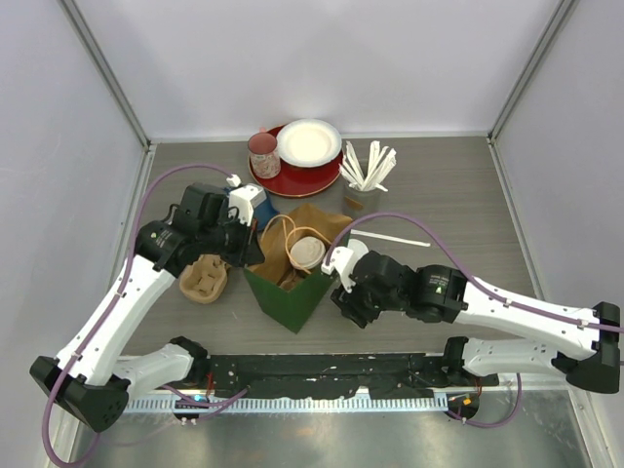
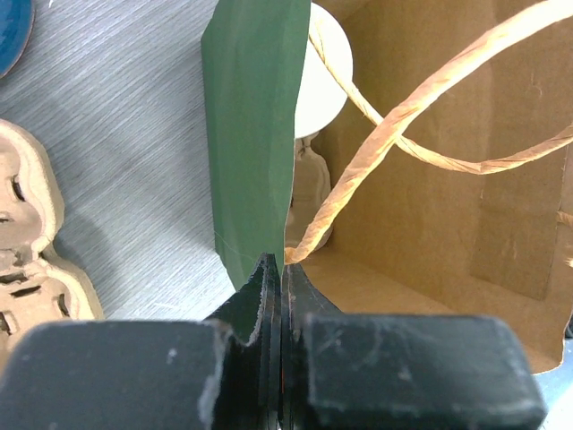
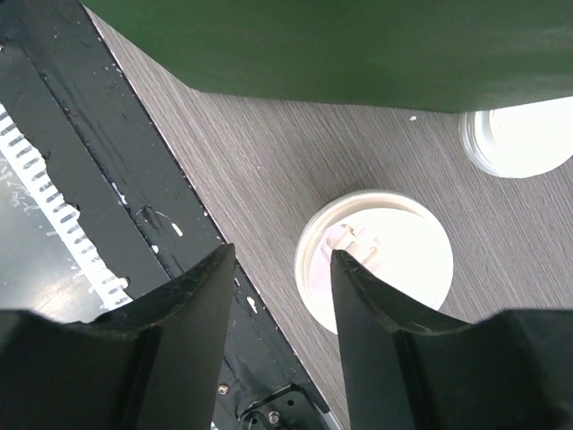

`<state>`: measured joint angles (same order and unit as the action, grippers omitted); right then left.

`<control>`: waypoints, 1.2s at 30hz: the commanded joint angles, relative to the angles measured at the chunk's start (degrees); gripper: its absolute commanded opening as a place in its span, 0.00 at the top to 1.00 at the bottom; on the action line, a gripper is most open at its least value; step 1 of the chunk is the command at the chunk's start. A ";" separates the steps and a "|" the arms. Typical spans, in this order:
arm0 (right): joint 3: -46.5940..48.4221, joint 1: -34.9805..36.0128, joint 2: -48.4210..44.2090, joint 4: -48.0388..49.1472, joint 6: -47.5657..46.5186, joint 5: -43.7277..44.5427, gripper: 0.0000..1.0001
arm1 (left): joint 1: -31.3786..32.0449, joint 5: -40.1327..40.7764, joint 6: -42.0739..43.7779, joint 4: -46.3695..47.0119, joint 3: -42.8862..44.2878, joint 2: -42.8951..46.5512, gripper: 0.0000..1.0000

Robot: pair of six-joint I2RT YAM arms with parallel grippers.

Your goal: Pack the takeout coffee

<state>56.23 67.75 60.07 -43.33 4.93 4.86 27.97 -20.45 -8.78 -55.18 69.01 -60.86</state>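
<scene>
A green paper bag (image 1: pixel 291 292) with a brown inside stands open at the table's middle. A cup with a round white lid (image 1: pixel 306 252) sits inside it and shows in the left wrist view (image 2: pixel 319 85). My left gripper (image 1: pixel 251 250) is shut on the bag's left wall (image 2: pixel 253 134), its jaws (image 2: pixel 282 265) pinching the rim. My right gripper (image 1: pixel 343 300) is open just right of the bag. It hovers (image 3: pixel 282 260) over a white sip lid (image 3: pixel 380 260) on the table, one finger overlapping the lid's edge. A second white lid (image 3: pixel 524 134) lies beside the bag wall (image 3: pixel 358 45). No green cup sides show under either lid.
A cardboard cup carrier (image 1: pixel 203 279) lies left of the bag. A red plate (image 1: pixel 292 180) with a white plate, a pink cup (image 1: pixel 263 153) and a holder of stir sticks (image 1: pixel 365 175) stand at the back. The black base rail (image 3: pixel 81 161) runs close by the right gripper.
</scene>
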 commanded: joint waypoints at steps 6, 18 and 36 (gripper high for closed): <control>-1.65 0.11 2.84 1.76 -2.02 1.73 0.45 | -0.63 0.67 0.34 -0.28 0.33 0.83 1.00; -0.51 0.11 6.19 -0.53 -3.00 5.42 0.56 | -0.63 -0.30 0.43 0.07 0.77 0.48 1.00; 3.36 0.46 9.10 -5.79 -1.33 5.07 0.91 | -0.54 -1.17 0.51 0.16 1.65 -0.22 1.00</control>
<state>57.25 67.83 70.24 -46.52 2.42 9.98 27.62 -20.16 -8.73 -55.20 69.04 -61.04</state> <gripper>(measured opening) 0.136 0.009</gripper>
